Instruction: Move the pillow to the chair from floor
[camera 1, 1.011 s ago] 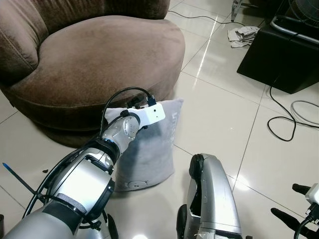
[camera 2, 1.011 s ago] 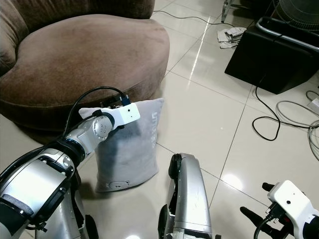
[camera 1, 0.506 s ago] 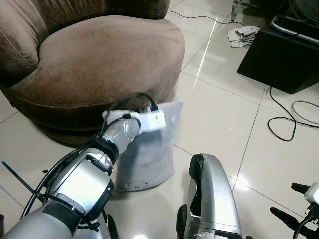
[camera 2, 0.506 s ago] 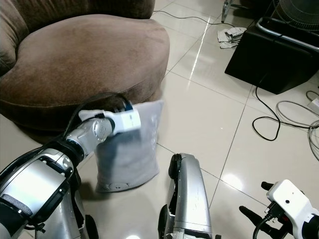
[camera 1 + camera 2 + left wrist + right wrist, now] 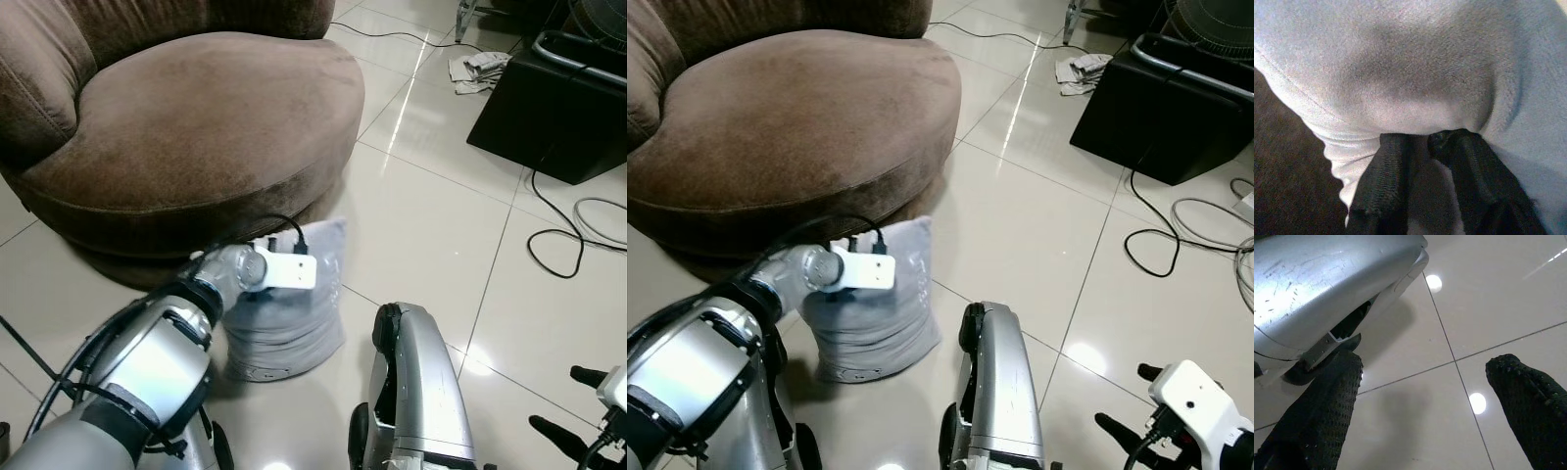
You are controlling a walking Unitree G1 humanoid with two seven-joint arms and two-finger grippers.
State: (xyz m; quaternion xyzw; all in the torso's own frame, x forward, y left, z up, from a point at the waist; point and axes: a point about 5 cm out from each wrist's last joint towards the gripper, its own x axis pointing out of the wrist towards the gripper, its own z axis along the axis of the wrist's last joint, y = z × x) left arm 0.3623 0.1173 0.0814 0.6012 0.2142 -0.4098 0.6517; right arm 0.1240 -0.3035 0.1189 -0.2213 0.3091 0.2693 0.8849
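The big brown chair (image 5: 186, 117) sits on the left. The gray pillow (image 5: 289, 323) sits on the floor (image 5: 431, 225) against it. The left hand (image 5: 1425, 142) pinches its top edge. It looks soft and light. The right hand (image 5: 1425, 396) hangs spread wide, holding nothing.

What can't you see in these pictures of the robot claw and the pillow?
- Left claw tips: buried in a fold of the pillow, left wrist view.
- Pillow's upper left corner: hidden behind the left wrist, eye views.
- Pillow print: too small to read.
- Chair: cut off by the eye views' top and left edges.
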